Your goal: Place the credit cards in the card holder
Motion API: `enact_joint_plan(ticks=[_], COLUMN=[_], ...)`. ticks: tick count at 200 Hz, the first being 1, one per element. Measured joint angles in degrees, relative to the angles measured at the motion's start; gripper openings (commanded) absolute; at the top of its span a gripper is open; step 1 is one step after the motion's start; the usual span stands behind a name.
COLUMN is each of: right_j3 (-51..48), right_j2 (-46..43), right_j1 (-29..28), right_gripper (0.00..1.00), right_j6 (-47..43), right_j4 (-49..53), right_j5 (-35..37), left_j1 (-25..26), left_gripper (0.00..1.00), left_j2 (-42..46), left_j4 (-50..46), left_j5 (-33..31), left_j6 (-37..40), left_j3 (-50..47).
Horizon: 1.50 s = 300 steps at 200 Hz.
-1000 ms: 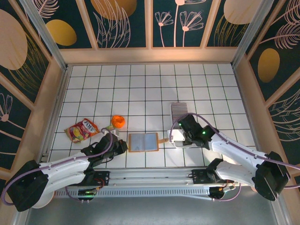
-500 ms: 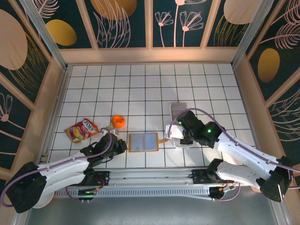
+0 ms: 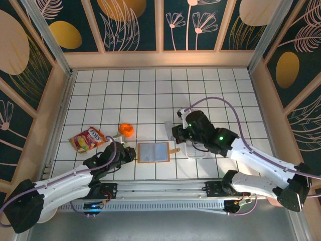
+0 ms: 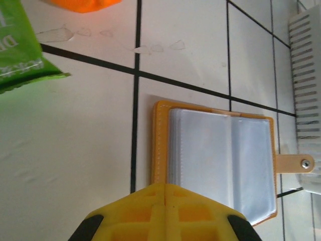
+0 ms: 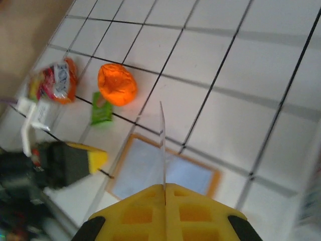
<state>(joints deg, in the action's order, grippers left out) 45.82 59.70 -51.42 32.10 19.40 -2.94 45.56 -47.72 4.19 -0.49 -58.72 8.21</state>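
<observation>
card pinched, holder lying open
my right gripper [image 5: 164,187] pinches one credit card [image 5: 162,145] edge-on, ready to slot into the card holder [image 3: 153,152]; left gripper [image 4: 164,188], pressed together, hovers just left of the holder.

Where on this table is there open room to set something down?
The far half of the table up to the back wall is bare, as are the tiles along the right wall. The near row is crowded: snack packet, orange object, open card holder, tray, the left gripper, and the right gripper holding a credit card.
</observation>
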Motion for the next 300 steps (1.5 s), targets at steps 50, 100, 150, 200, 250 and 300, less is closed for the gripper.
enact_joint_plan(ticks=[50, 100, 150, 200, 250, 300], right_j3=[-12.24, -12.37, -12.17, -11.41, -11.39, -11.39], right_j2=[5.57, 12.28, 18.91, 22.21, 22.21, 23.85], right_j1=[-0.24, -1.11, -1.97, -3.85, -4.57, -4.57], right_gripper=[0.00, 0.00, 0.00, 0.00, 0.00, 0.00], right_j6=[23.08, 28.33, 28.24, 27.78, 26.40, 24.06], right_j4=[-12.07, -20.94, -23.10, -25.31, -27.32, -27.87], right_j5=[-7.32, -10.34, -11.13, -11.76, -11.52, -10.49], left_j1=[0.00, 0.00, 0.00, 0.00, 0.00, 0.00], left_gripper=[0.00, 0.00, 0.00, 0.00, 0.00, 0.00], left_j2=[-5.01, -8.61, -11.56, -12.22, -12.46, -12.44], left_j4=[3.37, 5.62, 6.32, 6.60, 6.75, 6.75], left_j5=[2.75, 4.07, 4.57, 4.57, 4.55, 4.55], left_j6=[0.02, 0.00, 0.02, 0.02, 0.02, 0.02], left_j3=[0.87, 0.92, 0.92, 0.92, 0.92, 0.92])
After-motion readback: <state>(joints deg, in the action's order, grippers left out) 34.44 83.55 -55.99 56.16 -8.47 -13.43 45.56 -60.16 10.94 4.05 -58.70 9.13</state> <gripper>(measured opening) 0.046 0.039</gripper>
